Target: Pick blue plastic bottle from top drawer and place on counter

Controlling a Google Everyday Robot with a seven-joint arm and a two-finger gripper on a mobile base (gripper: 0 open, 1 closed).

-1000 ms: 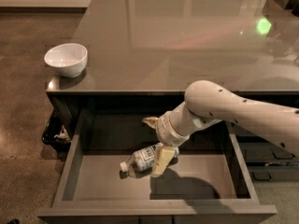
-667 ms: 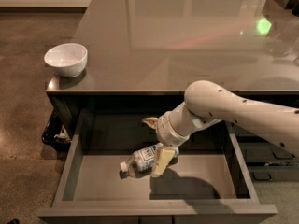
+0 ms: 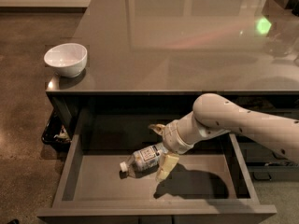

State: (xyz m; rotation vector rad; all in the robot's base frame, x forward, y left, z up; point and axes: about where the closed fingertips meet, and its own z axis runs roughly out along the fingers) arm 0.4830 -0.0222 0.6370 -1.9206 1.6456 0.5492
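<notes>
The blue plastic bottle (image 3: pixel 143 160) lies on its side on the floor of the open top drawer (image 3: pixel 103 183), white cap pointing left. My gripper (image 3: pixel 160 149) reaches into the drawer from the right. Its fingers (image 3: pixel 166 166) are spread, one behind the bottle's base end and one in front of it, straddling that end. The bottle still rests on the drawer floor. The counter (image 3: pixel 187 45) stretches above and behind the drawer, glossy and dark grey-brown.
A white bowl (image 3: pixel 66 59) stands at the counter's front left corner. A green light spot (image 3: pixel 263 25) reflects at the counter's far right. A dark bin with rubbish (image 3: pixel 53 130) sits on the floor left of the drawer. Smaller drawers (image 3: pixel 268 164) show at the right.
</notes>
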